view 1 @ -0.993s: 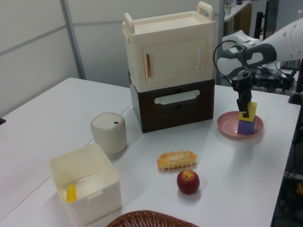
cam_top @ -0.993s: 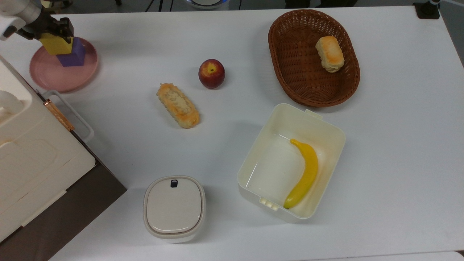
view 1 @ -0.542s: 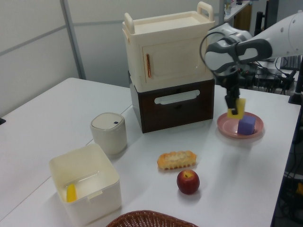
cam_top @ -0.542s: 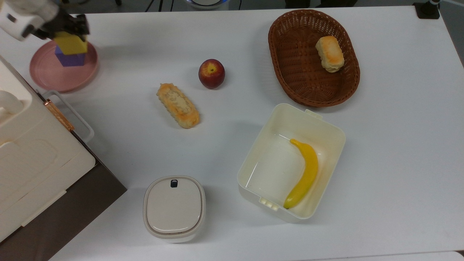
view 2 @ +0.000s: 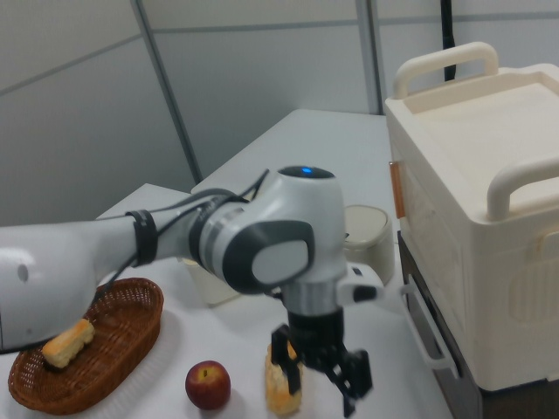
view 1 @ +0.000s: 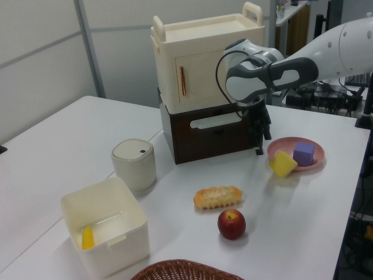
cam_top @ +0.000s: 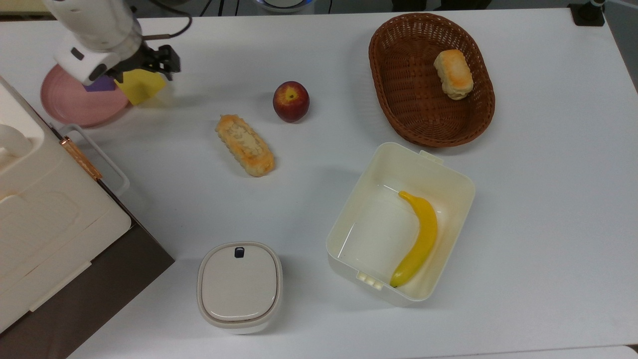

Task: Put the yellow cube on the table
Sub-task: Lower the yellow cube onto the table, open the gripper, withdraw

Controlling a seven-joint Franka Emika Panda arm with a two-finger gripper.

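Observation:
The yellow cube (cam_top: pixel 141 85) is falling tilted toward the white table (cam_top: pixel 538 209) by the right rim of the pink plate (cam_top: pixel 70 107) in the top view. The left view shows the yellow cube (view 1: pixel 282 164) overlapping the left rim of the plate (view 1: pixel 291 161). A purple cube (view 1: pixel 304 153) stands on the plate. My gripper (view 1: pixel 263 144) hangs above and to the left view's left of the yellow cube, apart from it. Its fingers are spread open and empty in the right view, where the gripper (view 2: pixel 319 375) points down.
An apple (cam_top: pixel 291 101) and a long bread (cam_top: pixel 244 144) lie mid-table. At the top view's right are a brown basket (cam_top: pixel 398 109) with a roll (cam_top: pixel 453 74) and an open white box (cam_top: pixel 404 149) holding a banana (cam_top: pixel 418 239). A lidded canister (cam_top: pixel 239 285) and a cabinet (cam_top: pixel 45 209) occupy the lower left.
The gripper carried the yellow cube off the purple cube toward the top view's right, then let it go. The cube is now falling tilted by the plate's rim, free of the fingers.

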